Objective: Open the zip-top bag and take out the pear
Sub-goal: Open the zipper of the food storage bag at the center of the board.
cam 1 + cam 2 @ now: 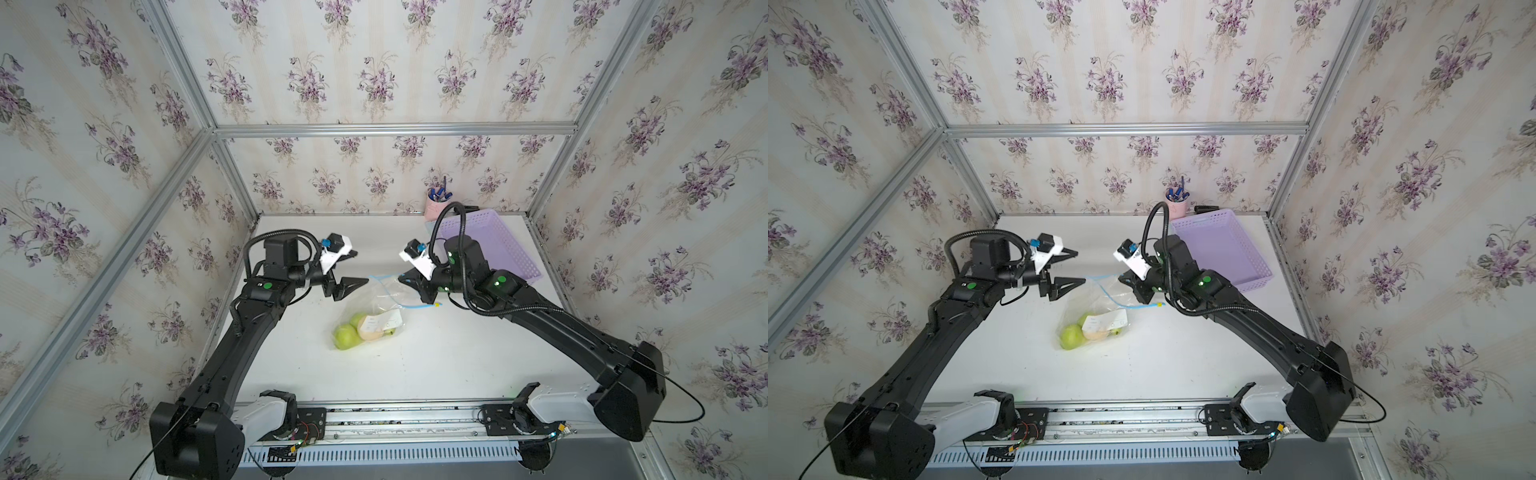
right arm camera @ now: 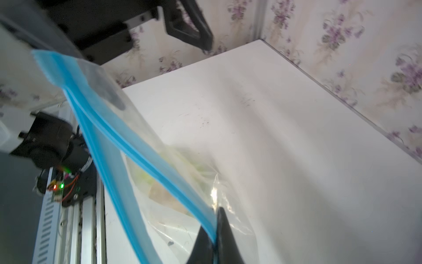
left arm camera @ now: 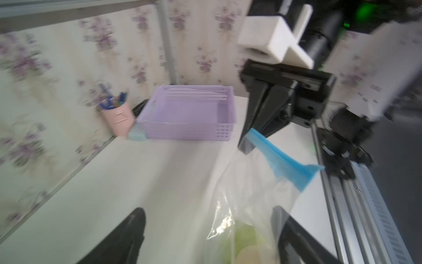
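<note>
Right gripper [image 1: 404, 279] is pinching fully shut on one lip of the light-blue zip strip [image 2: 137, 150], holding that edge of the zip-top bag [image 1: 374, 301] up off the table [image 1: 457, 365]. Meanwhile the left gripper [image 1: 360, 267] is hanging wide open and empty just beside the strip's free corner, with clear film lying between its spread fingers [image 3: 127, 235] in its wrist view. I'm reading the mouth as partly parted, since the strip is splitting into two bands in the right wrist view. The bag's belly is resting near the middle of the table, green fruit [image 1: 345, 336] and a paler piece [image 1: 369, 331] bunching at its closed end under the whitish label [image 1: 384, 320]; I'm not managing to tell which is the pear. What's worrying me: that pinch is sitting on a thin, slick band, so pulling against the fruit's weight could be slipping it free or dragging the whole bag along. Closing the left on both lips would be pressing the zip back together; catching only loose film could be tearing it. With the grippers facing each other so closely, a careless reach is risking a knock. The lilac basket [image 1: 515, 259] is sitting just behind the right wrist, so swinging that arm back is going to meet it first; the pink cup of pens [image 1: 435, 206] is standing at the back wall, well apart from the bag.
</note>
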`<state>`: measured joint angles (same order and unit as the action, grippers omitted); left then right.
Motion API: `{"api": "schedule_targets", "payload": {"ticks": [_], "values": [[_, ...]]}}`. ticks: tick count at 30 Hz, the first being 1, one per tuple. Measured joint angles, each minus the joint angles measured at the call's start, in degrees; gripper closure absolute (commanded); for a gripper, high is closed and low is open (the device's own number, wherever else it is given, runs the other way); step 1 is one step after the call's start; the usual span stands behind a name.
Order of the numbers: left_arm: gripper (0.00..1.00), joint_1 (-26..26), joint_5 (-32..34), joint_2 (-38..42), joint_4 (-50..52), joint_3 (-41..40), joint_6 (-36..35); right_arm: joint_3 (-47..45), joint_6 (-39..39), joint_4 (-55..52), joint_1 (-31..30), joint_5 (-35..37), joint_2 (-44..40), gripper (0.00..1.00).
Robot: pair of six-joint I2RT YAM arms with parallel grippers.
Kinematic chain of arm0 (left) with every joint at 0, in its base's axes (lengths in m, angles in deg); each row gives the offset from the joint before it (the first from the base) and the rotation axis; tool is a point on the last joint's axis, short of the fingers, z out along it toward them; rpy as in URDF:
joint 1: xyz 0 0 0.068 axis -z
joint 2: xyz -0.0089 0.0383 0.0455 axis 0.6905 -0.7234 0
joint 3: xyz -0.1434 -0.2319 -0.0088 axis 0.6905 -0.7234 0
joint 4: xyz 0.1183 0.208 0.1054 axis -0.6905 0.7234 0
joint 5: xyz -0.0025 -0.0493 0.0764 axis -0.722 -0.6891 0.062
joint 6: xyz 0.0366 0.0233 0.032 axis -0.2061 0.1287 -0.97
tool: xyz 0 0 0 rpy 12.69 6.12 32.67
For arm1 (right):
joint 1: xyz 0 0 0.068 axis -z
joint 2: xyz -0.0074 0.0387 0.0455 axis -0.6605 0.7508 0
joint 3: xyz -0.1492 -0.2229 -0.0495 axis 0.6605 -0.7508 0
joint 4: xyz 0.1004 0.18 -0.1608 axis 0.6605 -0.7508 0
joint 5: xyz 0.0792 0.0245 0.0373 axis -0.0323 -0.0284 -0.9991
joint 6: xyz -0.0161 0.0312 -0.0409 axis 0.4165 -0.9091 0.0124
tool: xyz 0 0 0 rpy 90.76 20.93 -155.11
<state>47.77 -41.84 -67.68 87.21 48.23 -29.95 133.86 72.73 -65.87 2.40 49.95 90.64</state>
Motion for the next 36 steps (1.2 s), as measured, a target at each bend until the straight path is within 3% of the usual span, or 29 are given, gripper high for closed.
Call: {"api": "schedule_targets", "payload": {"ticks": [3, 7, 13, 18, 23, 25, 29, 36], "values": [[0.00, -0.94, 5.49, 0.37, -7.19, -3.32, 23.26, 6.38, -11.45, 0.63, 1.53, -1.09, 5.29, 1.00], [0.00, 4.37, 9.79, 1.64, -11.69, -9.75, 50.18, 9.16, -22.14, 0.70, 1.38, -3.23, 8.39, 1.00], [0.05, 22.14, 23.65, 11.04, -8.02, -12.07, 67.14, 10.01, -29.97, 0.42, 1.44, -3.10, 10.14, 1.00], [0.09, 28.02, 35.19, 14.49, -2.36, -14.03, 75.36, 9.49, -32.17, 0.57, 1.40, -3.13, 10.56, 1.00], [0.09, 28.81, 46.82, 13.51, 13.46, -1.49, 77.15, 9.20, -33.03, 0.50, 1.40, -2.84, 10.40, 1.00], [0.20, 28.85, 50.71, 16.20, 16.35, 0.52, 77.24, 9.16, -33.03, 0.48, 1.40, -2.75, 10.32, 1.00], [0.29, 29.81, 50.62, 19.65, 16.39, -1.86, 78.25, 9.18, -33.03, 0.46, 1.36, -2.36, 10.27, 1.00], [0.24, 39.74, 46.27, 10.51, 12.61, 1.16, 77.83, 9.57, -33.03, 0.33, 1.36, -1.81, 10.27, 1.00]]}}
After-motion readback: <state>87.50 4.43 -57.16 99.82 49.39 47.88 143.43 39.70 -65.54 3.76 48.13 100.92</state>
